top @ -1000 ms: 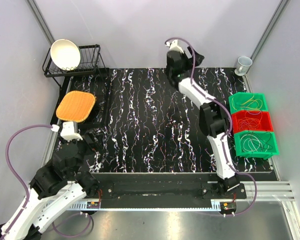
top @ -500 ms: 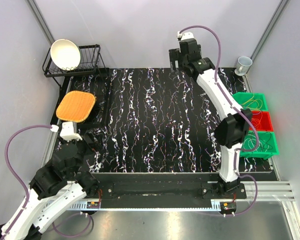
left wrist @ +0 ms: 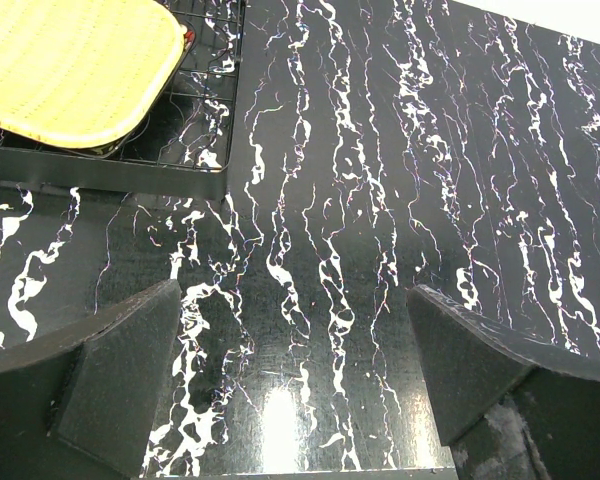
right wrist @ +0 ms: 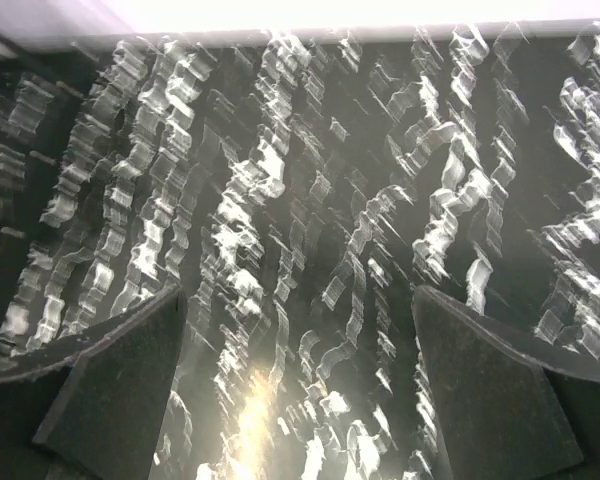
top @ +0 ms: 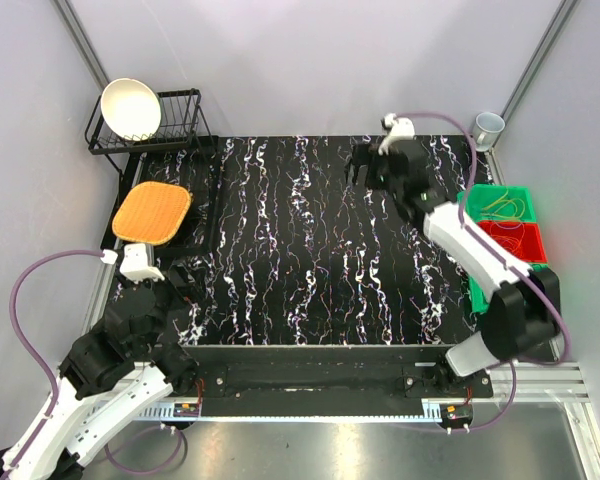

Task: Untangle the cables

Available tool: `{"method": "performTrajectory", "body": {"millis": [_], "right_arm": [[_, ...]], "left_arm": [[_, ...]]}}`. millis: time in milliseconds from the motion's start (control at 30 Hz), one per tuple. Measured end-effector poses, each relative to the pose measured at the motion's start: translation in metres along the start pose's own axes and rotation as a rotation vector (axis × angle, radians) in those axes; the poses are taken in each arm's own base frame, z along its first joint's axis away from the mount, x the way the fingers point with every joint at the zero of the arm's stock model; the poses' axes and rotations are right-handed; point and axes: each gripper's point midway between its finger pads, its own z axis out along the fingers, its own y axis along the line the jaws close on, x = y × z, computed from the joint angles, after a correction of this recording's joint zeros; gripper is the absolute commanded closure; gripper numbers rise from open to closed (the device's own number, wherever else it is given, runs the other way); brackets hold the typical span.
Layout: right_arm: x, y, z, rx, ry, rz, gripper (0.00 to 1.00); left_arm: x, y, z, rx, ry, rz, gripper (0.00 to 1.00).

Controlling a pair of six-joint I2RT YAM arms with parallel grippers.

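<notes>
1. The cables (top: pixel 502 206) lie coiled inside the green and red bins (top: pixel 500 189) along the counter's right edge.
2. The left gripper (left wrist: pixel 295 370) is at the near-left corner, jaws spread wide, empty.
3. The right gripper (right wrist: pixel 298 365) is toward the far edge, jaws spread wide, empty.

Surface (top: pixel 300 250): black, white-veined, with glossy glare near the front edge.
Far-left corner: black wire dish rack (top: pixel 185 125).
Just in front of it: low black grid tray (top: pixel 208 215) under an orange woven pad (top: pixel 152 212).
Right edge, in a touching row: far green bin (top: pixel 495 205), red bin (top: pixel 510 240), and near green bin (top: pixel 474 290), which is mostly hidden.
Far-right corner: pale mug (top: pixel 488 128).
</notes>
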Motion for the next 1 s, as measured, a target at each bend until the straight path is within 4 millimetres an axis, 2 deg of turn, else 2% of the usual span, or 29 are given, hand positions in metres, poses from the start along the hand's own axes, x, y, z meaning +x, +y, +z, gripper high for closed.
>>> {"method": "performTrajectory", "body": {"millis": [133, 167, 267, 367, 533, 1000], "right_arm": [[0.033, 0.007, -0.016, -0.141, -0.128, 0.029, 0.0], [0.046, 0.007, -0.016, -0.162, -0.135, 0.041, 0.0], [0.067, 0.007, -0.01, -0.181, -0.107, 0.071, 0.0], [0.064, 0.012, -0.003, -0.19, -0.107, 0.111, 0.0], [0.047, 0.02, 0.003, -0.206, -0.128, 0.161, 0.0], [0.052, 0.023, 0.006, -0.222, -0.111, 0.176, 0.0]], "left_arm": [[0.0, 0.0, 0.0, 0.0, 0.0, 0.0, 0.01], [0.0, 0.0, 0.0, 0.0, 0.0, 0.0, 0.01], [0.0, 0.0, 0.0, 0.0, 0.0, 0.0, 0.01], [0.0, 0.0, 0.0, 0.001, 0.0, 0.0, 0.01], [0.0, 0.0, 0.0, 0.0, 0.002, 0.001, 0.01], [0.002, -0.001, 0.002, -0.006, 0.011, 0.009, 0.01]]}}
